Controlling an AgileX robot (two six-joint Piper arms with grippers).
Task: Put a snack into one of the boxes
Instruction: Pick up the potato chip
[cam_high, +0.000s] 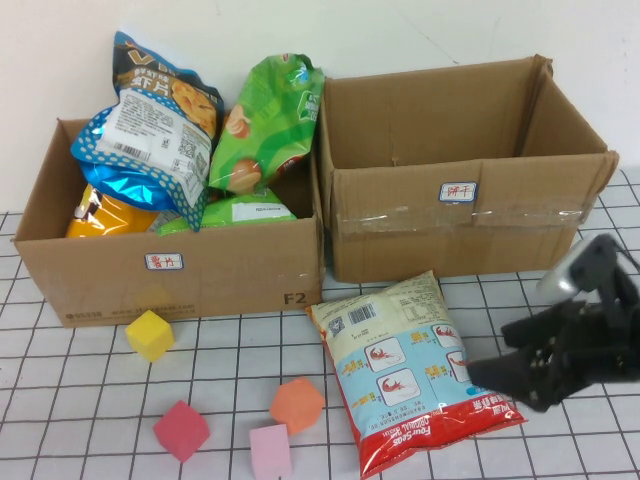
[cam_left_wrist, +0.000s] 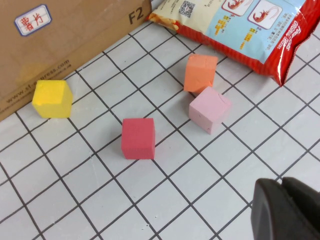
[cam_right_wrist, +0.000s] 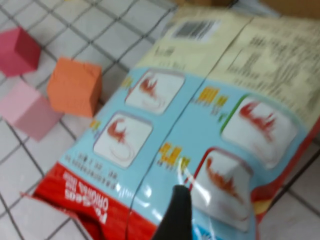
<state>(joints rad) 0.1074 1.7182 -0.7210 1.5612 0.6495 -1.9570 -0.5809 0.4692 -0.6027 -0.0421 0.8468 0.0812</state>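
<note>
- High view puts the right end effector (cam_high: 500, 372) low over the near right of the worktop (cam_high: 90, 400), its dark fingers spread apart and empty, tips at the right edge of the snack bag (cam_high: 410, 372).
- Right wrist view shows one dark fingertip (cam_right_wrist: 176, 210) over the bag's blue panel; whether it touches the film I cannot tell.
- The snack bag lies flat on the gridded worktop, printed back up, just in front of the gap between the two boxes.
- Its long axis runs from far left to near right: the cream end with the barcode points toward the boxes, the red sealed end toward the near edge.
- Left end effector (cam_left_wrist: 287, 210) shows only in the left wrist view, hovering above the near left of the worktop; its fingers look pressed together, holding nothing.
- Step in hand, as I judge it: the approach for the grasp, the bag not yet gripped.
- Next move likely calls for closing across the bag's right edge, lifting it clear, then carrying it far to the empty right box (cam_high: 470, 215).
- The left box (cam_high: 170, 270) already holds several bags.
- Four foam cubes sit left of the bag: yellow cube (cam_high: 150, 334), red cube (cam_high: 181, 430), pink cube (cam_high: 269, 451) and orange cube (cam_high: 296, 404), the orange nearest the bag.
</note>
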